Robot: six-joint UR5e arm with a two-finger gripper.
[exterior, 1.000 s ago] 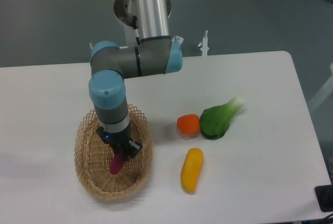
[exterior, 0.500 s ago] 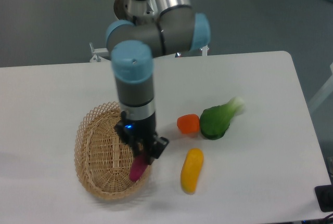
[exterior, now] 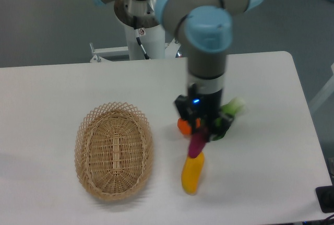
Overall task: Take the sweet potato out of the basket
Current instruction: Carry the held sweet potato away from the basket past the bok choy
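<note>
Claw (exterior: 200,137) gripping sweet potato (exterior: 196,146) above yellow vegetable (exterior: 192,172); basket (exterior: 114,151) apart.

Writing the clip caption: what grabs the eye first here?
The gripper hangs right of centre over the table with the magenta sweet potato clamped and dangling, its tip just above the yellow vegetable. The wicker basket sits empty at lower left. An orange vegetable and a green leafy one peek out behind the gripper.

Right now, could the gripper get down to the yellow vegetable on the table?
Probably not. The gripper is shut on the sweet potato, which hangs straight over the top of the yellow vegetable, so its fingers are already full.
</note>
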